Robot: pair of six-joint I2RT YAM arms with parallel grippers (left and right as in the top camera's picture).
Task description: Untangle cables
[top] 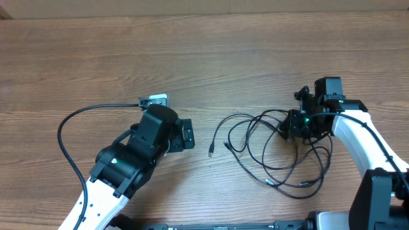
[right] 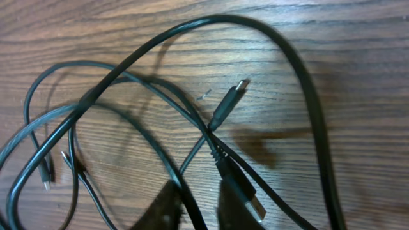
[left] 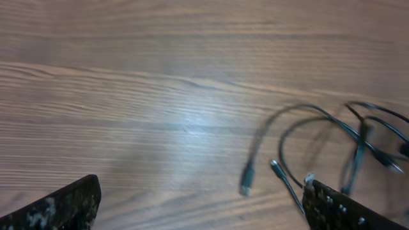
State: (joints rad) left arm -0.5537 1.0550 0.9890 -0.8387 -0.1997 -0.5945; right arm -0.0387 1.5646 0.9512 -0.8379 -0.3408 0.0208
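The cables [top: 281, 160] are several thin black cords in a loose tangle on the wooden table, right of centre. Two plug ends [top: 211, 152] lie free at the tangle's left side. My left gripper [top: 186, 135] is open and empty, just left of those ends; in the left wrist view [left: 203, 182] the plug ends [left: 246, 180] lie between its fingers' span, ahead of them. My right gripper [top: 289, 128] sits on the tangle's right side. In the right wrist view its fingers [right: 198, 204] are close together with one cable [right: 185, 191] running between them, and a USB plug [right: 246, 198] lies beside them.
A thicker black wire [top: 64, 128] fixed to the left arm loops out to the left, ending at a small grey connector [top: 153, 100]. The table's far edge [top: 192, 11] runs along the top.
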